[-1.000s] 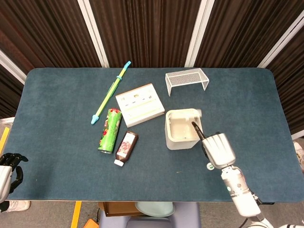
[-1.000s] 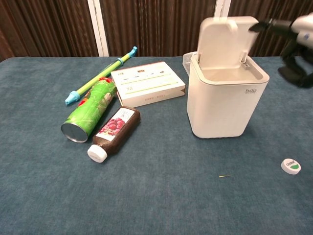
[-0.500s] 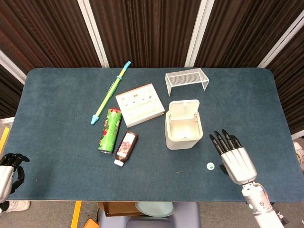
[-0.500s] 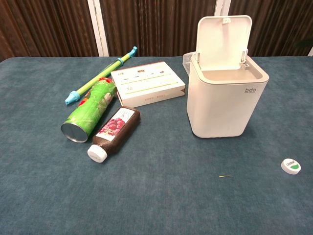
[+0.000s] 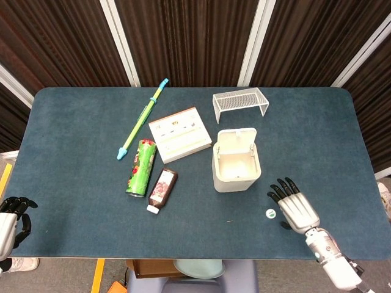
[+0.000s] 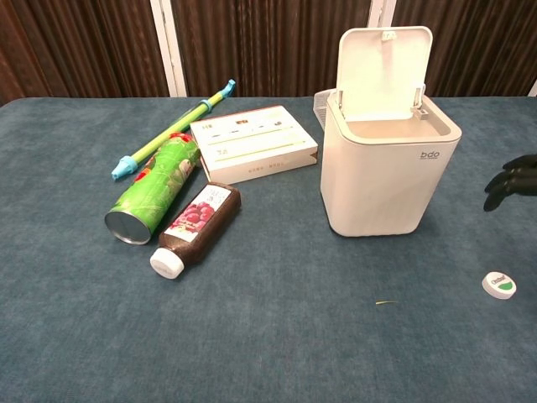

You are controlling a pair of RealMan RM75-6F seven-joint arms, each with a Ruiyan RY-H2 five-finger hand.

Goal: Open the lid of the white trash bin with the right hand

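The white trash bin (image 5: 235, 171) (image 6: 388, 176) stands right of the table's middle. Its lid (image 5: 236, 141) (image 6: 383, 71) is tipped up and back, showing the empty inside. My right hand (image 5: 293, 206) hovers near the table's front edge, to the right of the bin and apart from it, fingers spread and holding nothing. In the chest view only its dark fingertips (image 6: 512, 180) show at the right edge. My left hand (image 5: 12, 215) hangs off the table's left front corner, fingers curled in on nothing.
A small white and green cap (image 5: 270, 213) (image 6: 499, 285) lies just left of my right hand. A white wire rack (image 5: 239, 101) stands behind the bin. Left of the bin lie a flat box (image 5: 179, 133), a green can (image 5: 141, 166), a brown bottle (image 5: 162, 189) and a water gun (image 5: 143, 118).
My right hand has left the lid and drawn back toward the front right and lower down. The lid stays up. The left hand has not moved.
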